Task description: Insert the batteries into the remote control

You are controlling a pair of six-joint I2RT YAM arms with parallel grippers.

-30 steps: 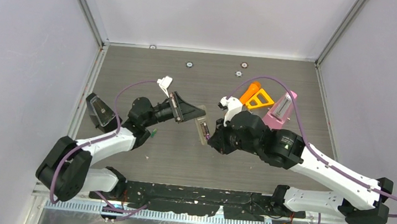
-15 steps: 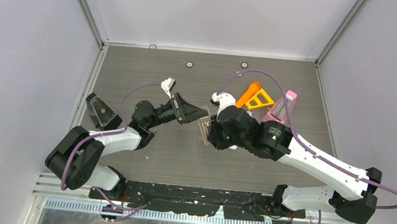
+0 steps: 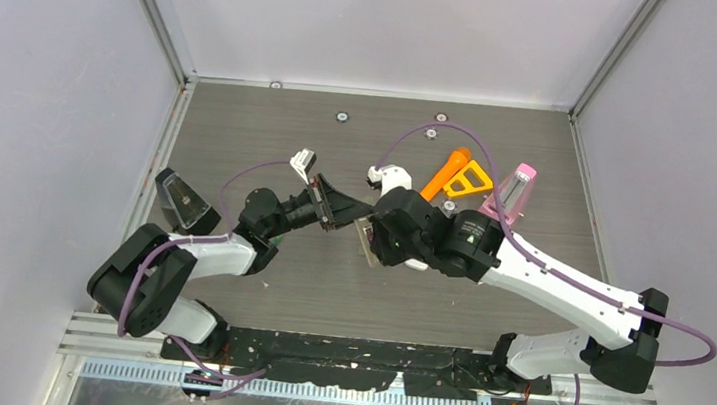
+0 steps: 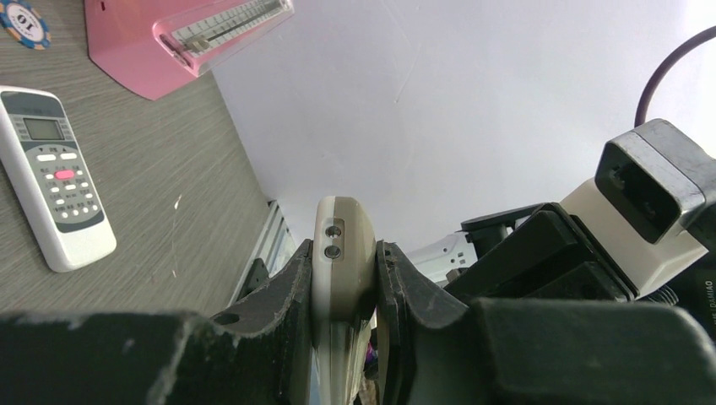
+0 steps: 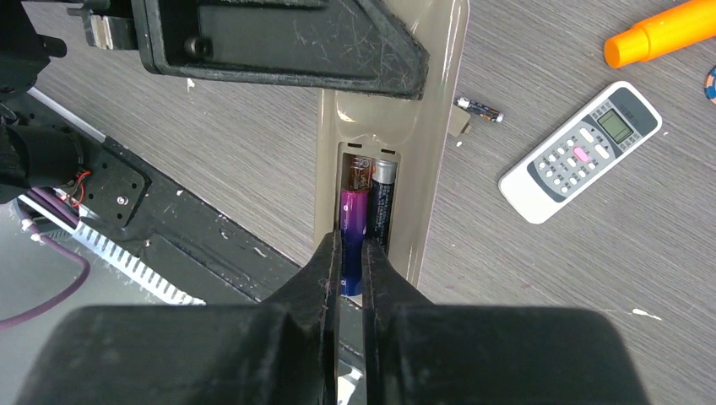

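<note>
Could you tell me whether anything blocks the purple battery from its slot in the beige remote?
Nothing visible does: the purple battery, gripped by the right pincer, already lies inside the remote beside a dark battery. The left pincer holds the remote.

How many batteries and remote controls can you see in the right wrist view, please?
Batteries: 3 (purple battery and dark battery in the compartment, loose battery on the table)
Remote controls: 2 (beige remote, white remote)
Total: 5
</note>
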